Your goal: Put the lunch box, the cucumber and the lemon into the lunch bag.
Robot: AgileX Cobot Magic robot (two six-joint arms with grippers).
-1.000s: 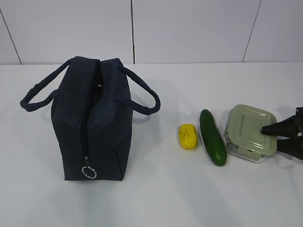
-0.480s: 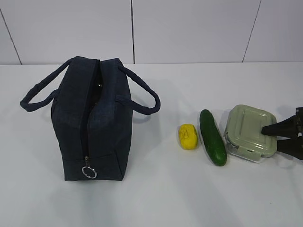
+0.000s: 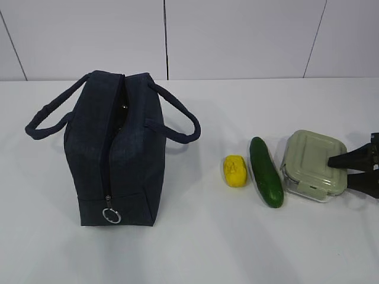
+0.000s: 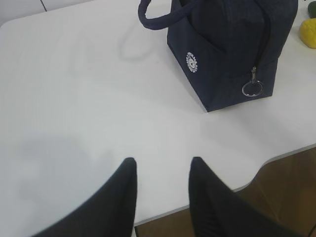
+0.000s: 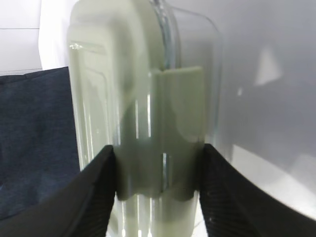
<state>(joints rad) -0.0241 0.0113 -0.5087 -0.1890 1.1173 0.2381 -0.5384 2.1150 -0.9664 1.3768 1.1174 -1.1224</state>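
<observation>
The left pincer (image 4: 160, 170) is hanging spread and empty over a bare stretch of the white bench (image 3: 195, 248), well apart from everything, so it is playing no part in the step in hand. Next along, the navy lunch bag (image 3: 115, 154) is standing upright on the bench with its top zipper parted into a narrow dark slit and its silver ring pull (image 3: 111, 216) hanging low on the near end. To its right, the lemon (image 3: 235, 171) is lying just beside the cucumber (image 3: 266, 172), and the cucumber is lying just beside the lunch box (image 3: 312, 165), which is resting near the right edge.

The right pincer (image 5: 157, 163) is pinching the lunch box, one finger over the sage-green lid and the other under the clear base, right at a clip flap (image 5: 177, 98). The step in hand, by my judgement, is lifting the box and carrying it to the bag. The hold is at one edge only, so the box is likely to sag or pivot; lifting slowly and keeping the lid level should help. It should rise clear before travelling left, passing above the cucumber and lemon. The bag's mouth looks tight, so the box needs lining up with the slit and easing between the handles (image 3: 177, 115); the idle left arm could spread the opening.
</observation>
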